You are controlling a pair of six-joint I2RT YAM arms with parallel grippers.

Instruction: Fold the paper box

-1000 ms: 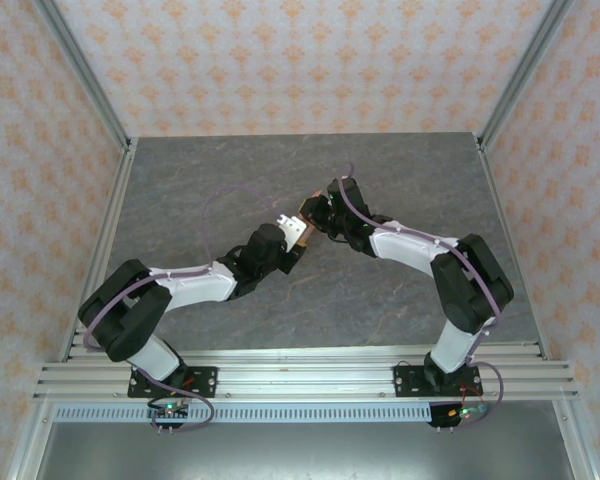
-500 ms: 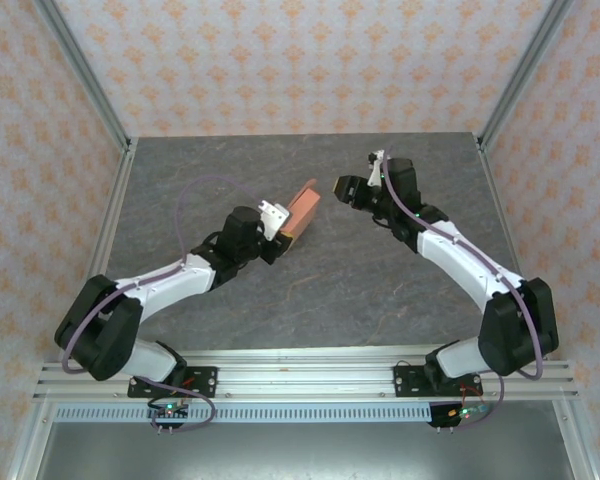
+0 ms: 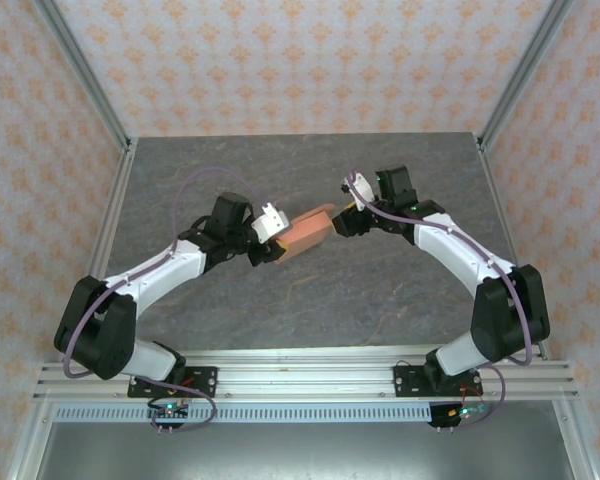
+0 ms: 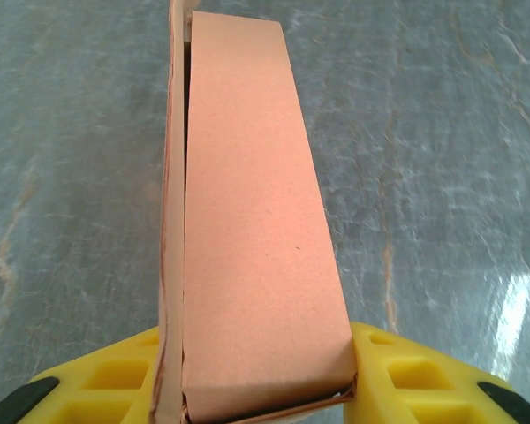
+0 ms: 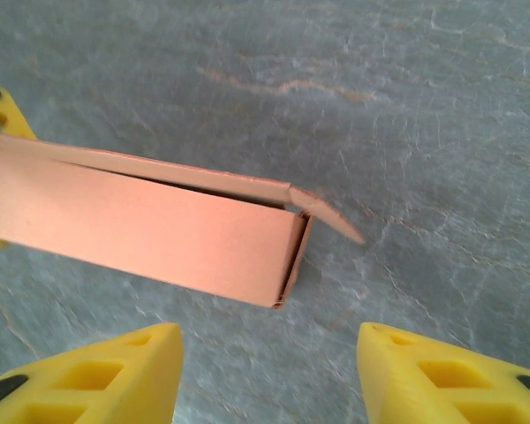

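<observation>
Above the middle of the grey table [image 3: 370,300], the left gripper [image 3: 282,238] keeps the paper box [image 3: 308,232] pinched by one end. The box is clear of the surface, and its long side is now levelled and aimed at the right gripper [image 5: 269,343]. A second ago both grippers were bunched together at the box. Half a second ago the right arm had swung off toward the back of the table while the left tipped the box upward. Now the right gripper is back just beside the free end, its yellow fingers [image 5: 115,371] spread wide with nothing between them and not touching the card. The box reads as a slim folded sleeve, with an end flap [image 5: 329,215] jutting out untucked at the end facing the right gripper. The release and return look like a regrasp: the body seems formed, and the open end appears to be the work left. Closing that flap likely calls for a gentle push while the left grip holds steady, since thin card could buckle.
</observation>
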